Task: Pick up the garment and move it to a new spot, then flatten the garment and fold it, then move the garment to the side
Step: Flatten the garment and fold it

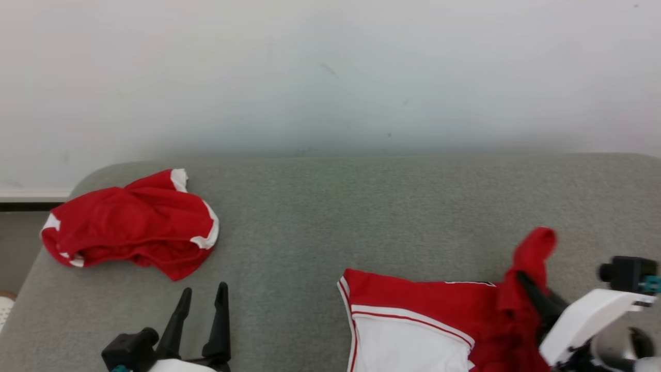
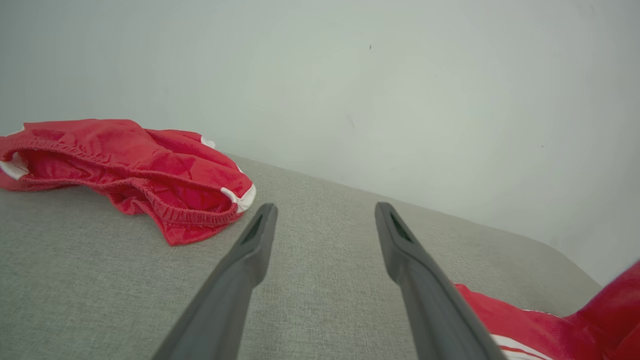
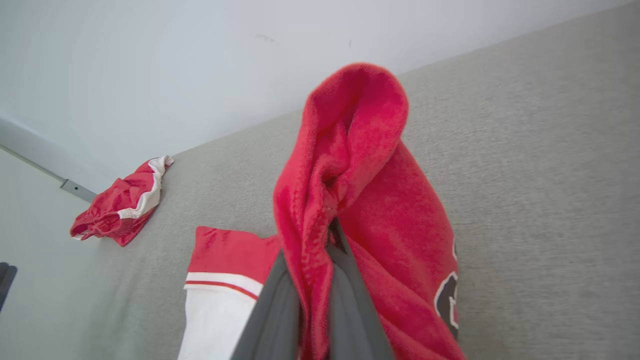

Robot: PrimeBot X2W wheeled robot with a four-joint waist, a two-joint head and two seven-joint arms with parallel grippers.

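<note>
The garment (image 1: 423,299), red with a white panel and red-and-white trim, lies at the near right of the grey padded surface (image 1: 330,217). My right gripper (image 1: 522,280) is shut on a bunched red fold of it, and that fold stands up above the fingertips. In the right wrist view the garment (image 3: 380,200) is pinched between the dark fingers (image 3: 272,310) of the right gripper (image 3: 331,235). My left gripper (image 1: 204,289) stands open at the near left, holding nothing. In the left wrist view the left gripper (image 2: 326,207) is apart from the garment (image 2: 550,325).
A second red garment with white trim (image 1: 129,222) (image 2: 125,160) (image 3: 120,210) lies crumpled at the far left of the surface. A pale wall (image 1: 330,77) rises directly behind. The surface's rounded left edge (image 1: 31,268) drops off near that crumpled garment.
</note>
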